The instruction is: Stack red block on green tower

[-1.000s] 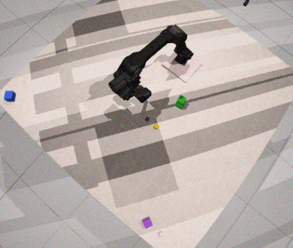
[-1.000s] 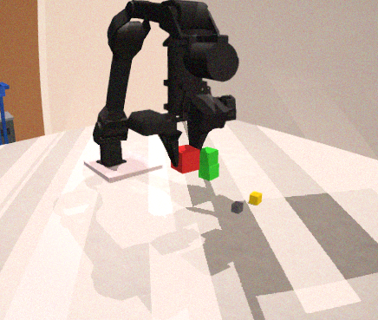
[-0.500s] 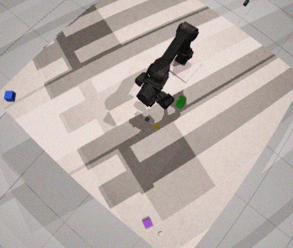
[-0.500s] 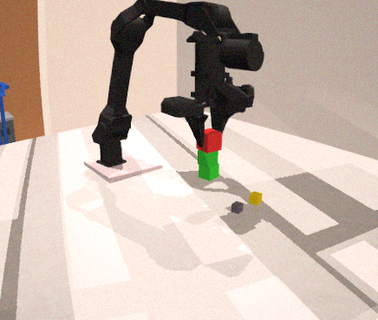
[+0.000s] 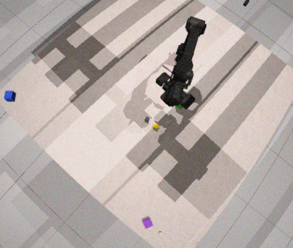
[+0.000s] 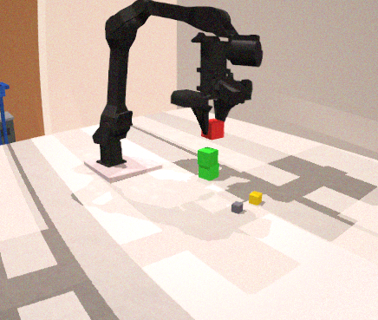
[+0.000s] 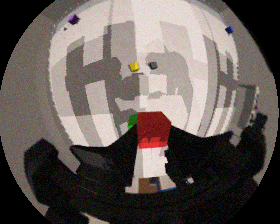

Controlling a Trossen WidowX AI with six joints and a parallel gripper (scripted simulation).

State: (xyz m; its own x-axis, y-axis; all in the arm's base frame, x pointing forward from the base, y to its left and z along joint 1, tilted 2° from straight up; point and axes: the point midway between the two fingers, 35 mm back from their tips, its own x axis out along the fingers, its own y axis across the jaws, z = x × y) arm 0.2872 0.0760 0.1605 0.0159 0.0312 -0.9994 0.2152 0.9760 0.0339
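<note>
The red block [image 6: 214, 129] [image 7: 153, 128] is held between the fingertips of my gripper [image 6: 213, 127] [image 7: 150, 125], which is shut on it. In the exterior view it hangs in the air above the green tower [image 6: 208, 164] [image 5: 179, 107] [image 7: 132, 121], with a gap between them. The tower is two green blocks, upright, the upper one sitting slightly off the lower. In the wrist view the tower shows only partly, behind the red block's left side. In the top view the arm hides the red block and most of the tower.
A yellow block [image 5: 156, 126] [image 6: 255, 198] [image 7: 134, 66] and a small dark grey block [image 5: 147, 119] [image 6: 237, 207] [image 7: 153, 65] lie near the tower. A blue block [image 5: 9, 96] [image 7: 229, 30] and a purple block [image 5: 147, 222] [image 7: 74, 19] lie far out near the table's edges.
</note>
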